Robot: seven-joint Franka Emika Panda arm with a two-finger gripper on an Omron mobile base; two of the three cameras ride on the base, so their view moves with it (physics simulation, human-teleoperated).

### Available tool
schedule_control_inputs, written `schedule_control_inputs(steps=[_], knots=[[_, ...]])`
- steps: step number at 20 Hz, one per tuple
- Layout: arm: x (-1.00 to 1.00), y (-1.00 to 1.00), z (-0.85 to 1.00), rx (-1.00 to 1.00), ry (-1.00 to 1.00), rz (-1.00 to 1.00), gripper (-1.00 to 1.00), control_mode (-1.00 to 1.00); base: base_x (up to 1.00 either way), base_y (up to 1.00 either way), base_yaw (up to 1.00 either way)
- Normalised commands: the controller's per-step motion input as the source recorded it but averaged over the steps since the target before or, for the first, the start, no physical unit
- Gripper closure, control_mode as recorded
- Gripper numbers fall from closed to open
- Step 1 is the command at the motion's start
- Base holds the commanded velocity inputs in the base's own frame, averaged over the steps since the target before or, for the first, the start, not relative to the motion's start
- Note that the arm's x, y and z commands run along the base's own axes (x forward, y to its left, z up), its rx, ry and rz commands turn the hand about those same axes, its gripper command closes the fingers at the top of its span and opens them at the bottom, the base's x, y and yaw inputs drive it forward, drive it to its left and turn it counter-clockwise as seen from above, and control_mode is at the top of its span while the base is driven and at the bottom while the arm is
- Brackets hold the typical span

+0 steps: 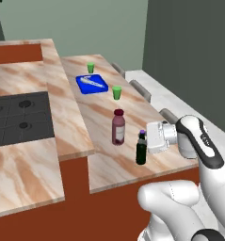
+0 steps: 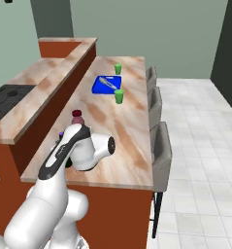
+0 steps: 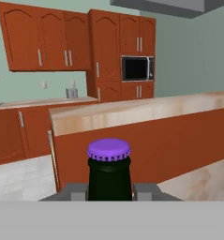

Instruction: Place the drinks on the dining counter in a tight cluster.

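Note:
On the dining counter [image 1: 100, 115] [image 2: 132, 129] stands a stout maroon drink [image 1: 118, 127], whose cap and shoulder peek out behind my arm [image 2: 77, 116]. A short way to its right, near the counter's front end, is a slim dark green drink with a purple cap [image 1: 141, 149] [image 3: 109, 171]. My gripper [image 1: 144, 141] [image 3: 109, 191] reaches in level from the right and is shut on this bottle's neck, one fingertip [image 3: 78, 191] on each side. The bottle is upright, its base at or just above the counter. My forearm hides most of it in the right base view.
Farther along the counter are two small green cups [image 1: 116, 92] [image 1: 91, 68] and a blue board with a utensil [image 1: 92, 84]. A higher marble ledge and a black stove [image 1: 20, 117] lie to the left. Grey stools [image 2: 161, 151] line the counter's right edge.

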Motion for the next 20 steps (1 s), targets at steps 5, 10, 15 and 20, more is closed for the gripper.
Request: schedule_control_inputs(steps=[5,10,15,20], knots=[[0.00,0.00,0.00,0.00,0.00,0.00,1.00,1.00,0.47,-0.37,0.19],[0.00,0.00,0.00,0.00,0.00,0.00,1.00,1.00,0.42,-0.29,0.20],[0.00,0.00,0.00,0.00,0.00,0.00,1.00,1.00,0.20,-0.11,0.07],[0.00,0.00,0.00,0.00,0.00,0.00,1.00,1.00,0.00,0.00,0.00]])
